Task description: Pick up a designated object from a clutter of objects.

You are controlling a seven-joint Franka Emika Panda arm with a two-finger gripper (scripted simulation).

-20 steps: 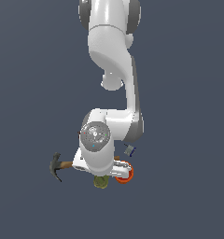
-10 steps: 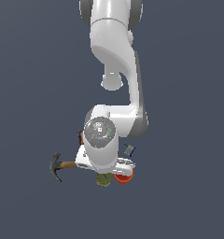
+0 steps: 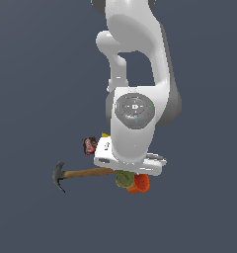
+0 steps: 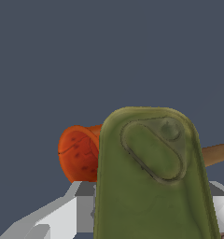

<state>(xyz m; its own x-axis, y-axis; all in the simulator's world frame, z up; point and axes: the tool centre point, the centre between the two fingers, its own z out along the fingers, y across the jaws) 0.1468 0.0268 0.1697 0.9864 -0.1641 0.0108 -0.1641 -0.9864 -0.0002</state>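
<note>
Tin point(image 4: 151, 186) fills the wrist view, orange cup point(image 4: 79, 154) touching behind it; whether the tool point(image 3: 128, 173) is clamped I cannot tell. Lift straight up, clear of the hammer point(image 3: 81, 174).

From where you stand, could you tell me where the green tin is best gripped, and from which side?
Grip the green tin across its two long flat sides, coming straight down from above. It is oblong with rounded corners, so the narrow width suits the pincer, whose fingers show either side of it. The orange cup sits close against one side, so keep that finger tight to the tin.
</note>
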